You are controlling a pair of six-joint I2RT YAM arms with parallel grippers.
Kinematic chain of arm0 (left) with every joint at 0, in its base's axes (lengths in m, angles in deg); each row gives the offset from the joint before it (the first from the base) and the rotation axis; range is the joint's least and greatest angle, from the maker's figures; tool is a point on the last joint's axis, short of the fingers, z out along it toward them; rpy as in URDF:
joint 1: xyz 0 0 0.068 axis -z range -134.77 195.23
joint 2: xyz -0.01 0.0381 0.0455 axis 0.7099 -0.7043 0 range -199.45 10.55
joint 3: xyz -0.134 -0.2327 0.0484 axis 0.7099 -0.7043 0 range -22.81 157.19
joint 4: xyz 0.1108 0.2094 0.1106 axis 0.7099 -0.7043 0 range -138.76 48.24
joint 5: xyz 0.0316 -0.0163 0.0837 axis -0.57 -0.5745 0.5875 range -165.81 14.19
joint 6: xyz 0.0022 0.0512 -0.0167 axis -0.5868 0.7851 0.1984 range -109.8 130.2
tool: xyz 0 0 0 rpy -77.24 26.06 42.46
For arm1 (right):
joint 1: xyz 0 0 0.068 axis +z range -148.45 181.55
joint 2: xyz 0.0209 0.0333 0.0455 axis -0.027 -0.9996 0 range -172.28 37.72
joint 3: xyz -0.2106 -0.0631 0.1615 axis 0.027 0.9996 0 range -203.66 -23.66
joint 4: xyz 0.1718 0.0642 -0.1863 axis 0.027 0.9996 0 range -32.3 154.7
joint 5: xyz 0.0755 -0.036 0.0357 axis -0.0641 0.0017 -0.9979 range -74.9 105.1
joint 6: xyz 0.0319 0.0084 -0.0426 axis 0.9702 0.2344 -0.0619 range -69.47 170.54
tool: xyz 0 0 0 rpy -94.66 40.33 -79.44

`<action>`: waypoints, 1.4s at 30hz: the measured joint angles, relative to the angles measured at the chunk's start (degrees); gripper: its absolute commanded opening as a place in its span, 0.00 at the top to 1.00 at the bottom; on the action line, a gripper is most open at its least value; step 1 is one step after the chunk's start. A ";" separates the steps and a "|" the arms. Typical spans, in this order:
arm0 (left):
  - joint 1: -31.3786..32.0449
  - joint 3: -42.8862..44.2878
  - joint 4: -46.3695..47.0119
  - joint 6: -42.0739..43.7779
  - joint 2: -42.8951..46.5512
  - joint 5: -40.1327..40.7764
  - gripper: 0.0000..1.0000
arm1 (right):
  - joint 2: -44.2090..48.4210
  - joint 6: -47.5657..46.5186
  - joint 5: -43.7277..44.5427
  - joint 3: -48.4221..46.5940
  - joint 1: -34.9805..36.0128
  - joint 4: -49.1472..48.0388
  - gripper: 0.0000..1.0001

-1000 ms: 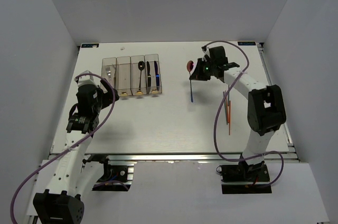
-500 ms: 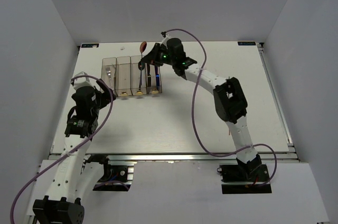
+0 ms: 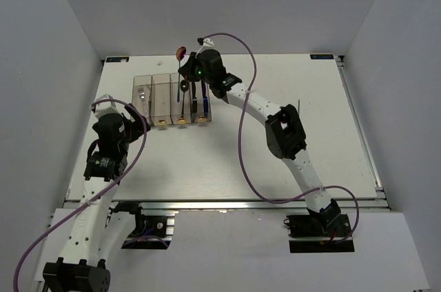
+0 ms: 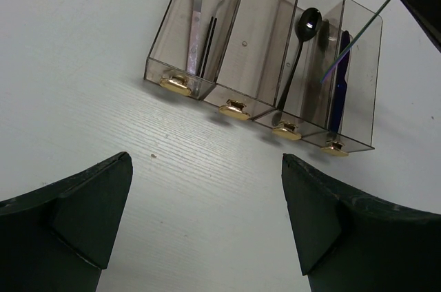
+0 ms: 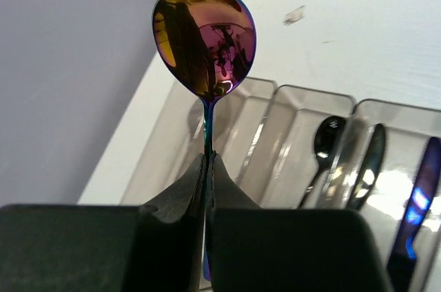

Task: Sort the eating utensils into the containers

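My right gripper (image 5: 209,162) is shut on the thin blue handle of the pink-red-bowled spoon (image 5: 204,37), bowl pointing up. In the top view that spoon (image 3: 180,51) hangs tilted over the far end of the containers (image 3: 162,109), its handle about above the third bin. The first bin holds silver forks (image 4: 198,16) and the second shows nothing inside. A dark spoon (image 4: 305,27) lies in the third. The fourth holds a blue knife (image 4: 337,89) and a black knife (image 5: 368,164). My left gripper (image 4: 205,161) stands open over bare table, short of the gold tabs (image 4: 234,108).
The right arm (image 3: 262,102) stretches across the table's far half from right to left. A thin chopstick end (image 3: 299,108) pokes out beside its elbow. The back wall rises just behind the containers. White table (image 3: 220,161) lies between the two arms.
The right arm swung from the table's right side over to the containers, carrying the spoon, and drifted further left in the last half second. The left arm barely shifted.
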 measured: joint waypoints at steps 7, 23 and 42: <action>0.02 0.00 0.02 0.02 0.02 -1.18 0.02 | -1.36 -6.12 3.63 -0.15 -0.09 1.31 1.00; 0.02 0.00 0.04 0.20 0.07 -2.01 0.02 | -1.73 -9.31 8.63 5.38 4.72 1.53 0.48; 0.04 0.00 0.04 0.22 0.39 -2.23 0.02 | 42.80 -16.92 22.73 31.91 0.26 15.54 0.13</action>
